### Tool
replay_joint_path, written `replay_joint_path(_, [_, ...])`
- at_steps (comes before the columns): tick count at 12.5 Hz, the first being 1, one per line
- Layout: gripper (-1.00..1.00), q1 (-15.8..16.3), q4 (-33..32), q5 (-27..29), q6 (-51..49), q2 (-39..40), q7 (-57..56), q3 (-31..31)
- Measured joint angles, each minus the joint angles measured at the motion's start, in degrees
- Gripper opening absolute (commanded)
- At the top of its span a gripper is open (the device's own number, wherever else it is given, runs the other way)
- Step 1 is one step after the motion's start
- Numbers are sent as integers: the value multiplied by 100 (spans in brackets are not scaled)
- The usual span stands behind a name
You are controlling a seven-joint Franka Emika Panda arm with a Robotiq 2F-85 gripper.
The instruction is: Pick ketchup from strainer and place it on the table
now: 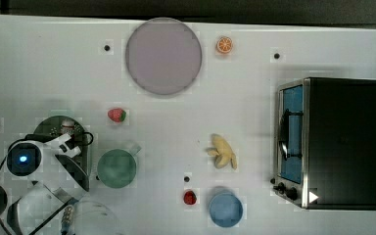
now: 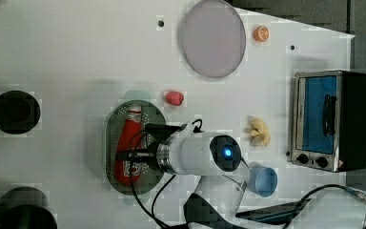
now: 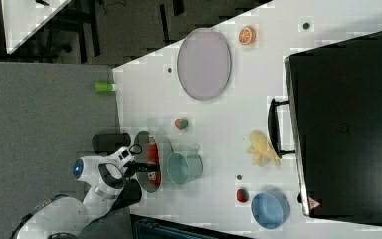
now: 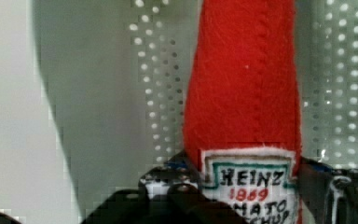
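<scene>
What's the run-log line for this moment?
phase: grasp | hand: around ketchup bottle at label, one finger each side | bottle: lying in strainer, not lifted | table: placement pending

three overheads, shared table (image 1: 54,63) (wrist close)
</scene>
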Motion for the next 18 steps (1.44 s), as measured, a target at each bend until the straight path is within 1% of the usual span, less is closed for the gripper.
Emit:
replay_joint_path(2, [21, -24, 11, 1, -364, -311, 0, 76])
replay_joint_path(3, [21, -25, 0, 96, -671, -599, 0, 90])
replay_joint_path(6, [21, -159, 90, 619, -1676, -1697, -1, 291])
replay_joint_path(8, [21, -197, 515, 1050, -2109, -2224, -17, 297])
replay_joint_path(11, [21, -268, 1522, 1109, -2910, -2311, -86, 263])
replay_joint_path(13, [21, -370, 1891, 1043, -3360, -2279, -391, 90])
replay_joint_path(15, [21, -476, 2115, 1042, -3729, -2239, -818, -280])
replay_joint_path(17, [21, -530, 2277, 1043, -3683, -2133, -1325, -871])
replay_joint_path(18, [21, -611, 2277, 1042, -3687, -2110, -1574, -1186])
